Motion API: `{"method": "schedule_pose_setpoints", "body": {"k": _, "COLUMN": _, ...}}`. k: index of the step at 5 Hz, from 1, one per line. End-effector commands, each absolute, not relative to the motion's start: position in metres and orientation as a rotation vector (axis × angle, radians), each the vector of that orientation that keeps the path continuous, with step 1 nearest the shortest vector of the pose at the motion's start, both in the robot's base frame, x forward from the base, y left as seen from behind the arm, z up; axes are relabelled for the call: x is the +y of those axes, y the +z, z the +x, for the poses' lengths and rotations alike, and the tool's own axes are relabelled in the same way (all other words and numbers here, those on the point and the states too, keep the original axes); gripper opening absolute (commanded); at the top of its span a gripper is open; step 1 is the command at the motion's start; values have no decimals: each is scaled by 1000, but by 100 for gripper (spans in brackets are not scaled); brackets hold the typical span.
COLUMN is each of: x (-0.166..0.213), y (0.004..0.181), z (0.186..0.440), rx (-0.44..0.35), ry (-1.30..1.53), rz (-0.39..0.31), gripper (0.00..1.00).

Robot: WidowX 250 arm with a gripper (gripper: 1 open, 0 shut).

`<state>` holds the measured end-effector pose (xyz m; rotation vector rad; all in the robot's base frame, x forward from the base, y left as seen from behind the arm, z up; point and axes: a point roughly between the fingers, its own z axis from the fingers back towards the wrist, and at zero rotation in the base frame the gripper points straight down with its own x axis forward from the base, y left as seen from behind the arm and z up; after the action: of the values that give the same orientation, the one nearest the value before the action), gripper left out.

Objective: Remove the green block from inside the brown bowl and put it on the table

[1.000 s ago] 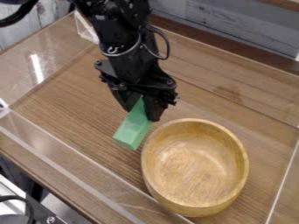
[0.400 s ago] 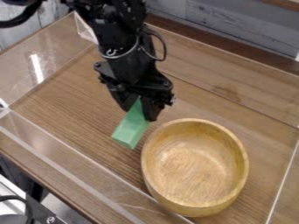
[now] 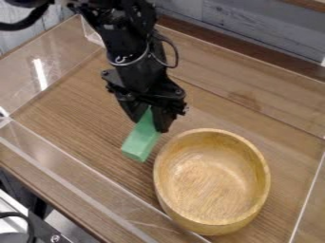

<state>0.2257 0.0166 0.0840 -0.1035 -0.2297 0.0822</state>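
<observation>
Surface: a brown wood-grain table [image 3: 76, 104] fenced by clear acrylic walls, with a pale wall behind.
Green block: the green block [image 3: 144, 138] hangs tilted directly under the gripper [image 3: 150, 118], its upper end pinched between the black fingers, its lower end down at the table top; whether it touches the wood cannot be told.
Block versus bowl: the block is outside the brown bowl [image 3: 214, 180], just beside its rim on the side nearer the arm.
Bowl: it sits below and to the right of the gripper in the view, close by, its hollow showing only wood grain.
Gripper state: jaws drawn narrow, clamped on the block's top end.
Arm pose: the black arm [image 3: 124, 38] comes in from the upper left, the wrist pointing steeply down at the table.
Change: compared with a second ago the gripper and block sit slightly further left, away from the bowl's rim; the grip looks the same.
</observation>
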Motion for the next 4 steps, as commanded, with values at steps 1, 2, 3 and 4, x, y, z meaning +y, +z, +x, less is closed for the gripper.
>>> {"method": "schedule_pose_setpoints", "body": {"k": 1, "x": 22, "y": 93, "z": 237, "rx": -275, "ry": 83, "rz": -97, "gripper": 0}}
{"method": "schedule_pose_setpoints", "body": {"k": 2, "x": 24, "y": 91, "z": 239, "rx": -274, "ry": 87, "rz": -95, "gripper": 0}}
{"method": "schedule_pose_setpoints", "body": {"k": 3, "x": 27, "y": 90, "z": 241, "rx": -272, "ry": 91, "rz": -94, "gripper": 0}}
{"method": "schedule_pose_setpoints", "body": {"k": 4, "x": 29, "y": 88, "z": 243, "rx": -270, "ry": 96, "rz": -93, "gripper": 0}}
